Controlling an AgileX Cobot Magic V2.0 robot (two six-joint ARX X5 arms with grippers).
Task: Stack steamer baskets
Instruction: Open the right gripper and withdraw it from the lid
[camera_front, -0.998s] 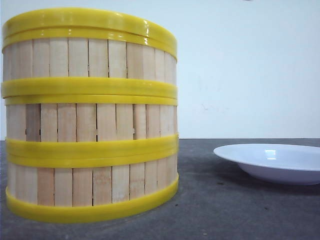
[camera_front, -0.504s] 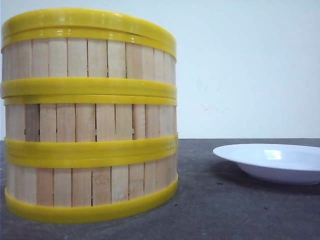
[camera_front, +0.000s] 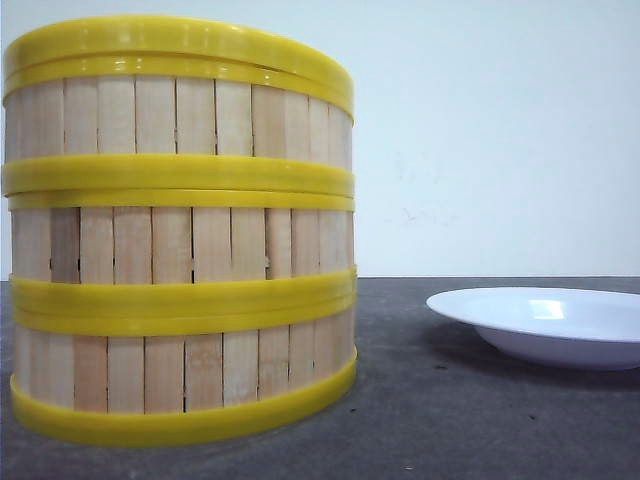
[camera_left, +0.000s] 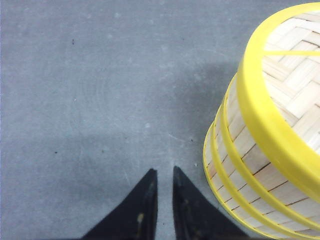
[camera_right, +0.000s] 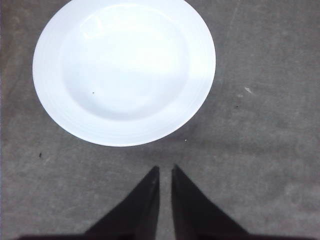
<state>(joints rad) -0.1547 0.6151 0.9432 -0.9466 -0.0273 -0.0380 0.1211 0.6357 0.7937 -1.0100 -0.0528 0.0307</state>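
Observation:
Three steamer baskets stand stacked in one column at the left of the front view: bottom (camera_front: 180, 375), middle (camera_front: 180, 245) and top (camera_front: 180, 115), their yellow rims meeting. From the left wrist view the stack (camera_left: 265, 165) shows from above, with the woven lid of the top basket visible inside its rim. My left gripper (camera_left: 165, 171) hovers over bare table beside the stack, apart from it, shut with nothing between its fingers. Over the table near the plate, my right gripper (camera_right: 165, 168) is likewise shut and holds nothing. Neither gripper shows in the front view.
A white plate (camera_front: 545, 325) lies on the dark grey table (camera_front: 430, 420) to the right of the stack; the right wrist view has the plate (camera_right: 125, 70) just beyond the right gripper's fingertips. A pale wall (camera_front: 500, 140) stands behind.

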